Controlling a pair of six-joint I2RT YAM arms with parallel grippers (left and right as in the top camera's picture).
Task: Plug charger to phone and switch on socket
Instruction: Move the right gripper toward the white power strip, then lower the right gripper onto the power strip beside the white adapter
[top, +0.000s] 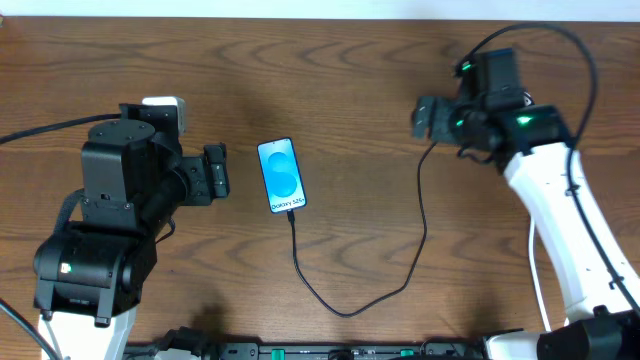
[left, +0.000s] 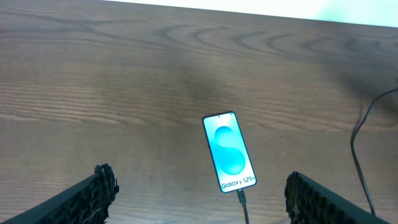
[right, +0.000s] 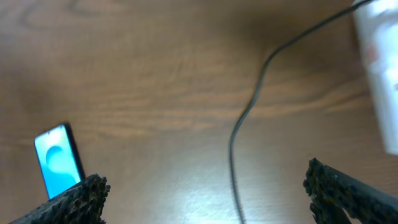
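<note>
1. Two grippers are reported, both with jaws spread wide and nothing grasped: the left gripper (top: 223, 172) sits beside the phone and the right gripper (top: 422, 118) is far over on the right.
2. Left gripper: its fingers (left: 99, 190) are seen apart at the bottom corners of the left wrist view, with the phone's lower end and its cable seen between them.
3. Phone (top: 281, 176): it is laid flat with the screen up and lit, just right of the left jaws and well left of the right ones. Its long axis runs away from the robot, port end nearer the robot.
4. Charger (top: 346, 311): the tip is seen at the phone's bottom edge and appears seated, clearest in the left wrist view. The cable is looped toward the robot, then back up toward the right gripper. Plugging is judged done.
5. Socket (right: 376, 68): it is shown only in the right wrist view, as a blurred white bar with faint red marks at the right edge. It is not seen in the overhead view. Its long axis runs up the frame, and it lies right of the right jaws. The switch state cannot be told.
6. The right arm is judged nearer, so the switch press is left to it, and a shift to its right is needed.
</note>
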